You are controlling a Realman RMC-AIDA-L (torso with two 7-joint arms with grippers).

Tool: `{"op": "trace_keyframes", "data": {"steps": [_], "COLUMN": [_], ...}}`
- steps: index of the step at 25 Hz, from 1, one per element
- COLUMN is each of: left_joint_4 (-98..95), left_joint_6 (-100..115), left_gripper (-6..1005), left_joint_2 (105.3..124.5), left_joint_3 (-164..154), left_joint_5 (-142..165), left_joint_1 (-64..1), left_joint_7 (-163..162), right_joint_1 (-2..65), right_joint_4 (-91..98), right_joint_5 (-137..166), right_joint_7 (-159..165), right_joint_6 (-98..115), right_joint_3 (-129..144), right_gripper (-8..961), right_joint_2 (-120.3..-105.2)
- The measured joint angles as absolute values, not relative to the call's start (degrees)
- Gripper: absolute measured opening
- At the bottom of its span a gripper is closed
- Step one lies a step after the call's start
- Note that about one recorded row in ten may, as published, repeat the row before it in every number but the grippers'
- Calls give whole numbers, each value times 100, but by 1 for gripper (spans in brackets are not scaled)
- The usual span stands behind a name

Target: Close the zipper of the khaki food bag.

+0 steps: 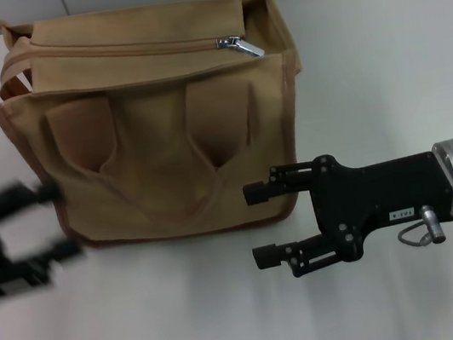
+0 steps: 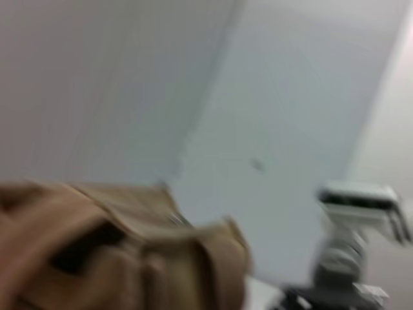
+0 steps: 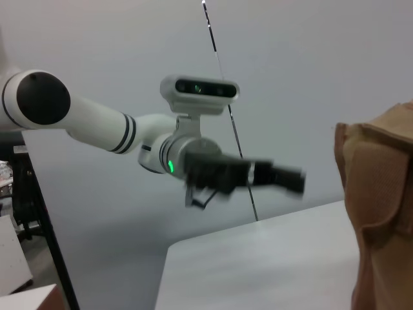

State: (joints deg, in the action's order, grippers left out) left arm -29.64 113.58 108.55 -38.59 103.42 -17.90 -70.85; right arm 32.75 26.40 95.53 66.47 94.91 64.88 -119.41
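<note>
Tan canvas, the khaki food bag point(image 1: 149, 117) stands upright at the back left of the white surface point(image 1: 380, 51), its zipper point(image 1: 130, 49) pull near the right end of the top panel. Left end effector point(image 1: 41, 223), fingers wide apart, sits blurred at the bag's lower left corner; right end effector point(image 1: 261, 223) hovers, also wide, just off the lower right corner.
</note>
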Motion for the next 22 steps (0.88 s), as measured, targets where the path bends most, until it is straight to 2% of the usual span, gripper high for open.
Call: {"op": "trace_keyframes", "data": {"steps": [1, 2, 3, 7, 22], "left_joint_4": [-2955, -2928, -2928, -2906, -2888], "left_joint_6": [11344, 11300, 11300, 11162, 11008], "left_gripper": [833, 833, 834, 834, 834], "left_joint_2": [10894, 11021, 11021, 11225, 11285], "left_joint_3": [-4000, -4214, -4214, -4221, -4246], "left_joint_5": [10400, 10608, 10608, 11110, 11176], "left_joint_1": [-1806, -1847, -1847, -1944, -1936], "left_joint_7": [-6964, -6681, -6681, -6406, -6388], "right_joint_1": [3289, 3306, 3306, 3369, 3428], "right_joint_4": [2581, 2375, 2375, 2011, 1828], "right_joint_5": [9554, 9546, 9546, 9523, 9518], "right_joint_7": [6572, 6307, 6307, 5945, 5839], "right_joint_6": [9466, 9427, 9427, 9314, 9175], "right_joint_3": [6488, 6474, 6474, 6467, 6477], "right_gripper": [801, 801, 801, 801, 801], "right_joint_2": [-11942, -11943, -11943, -11958, -11972]}}
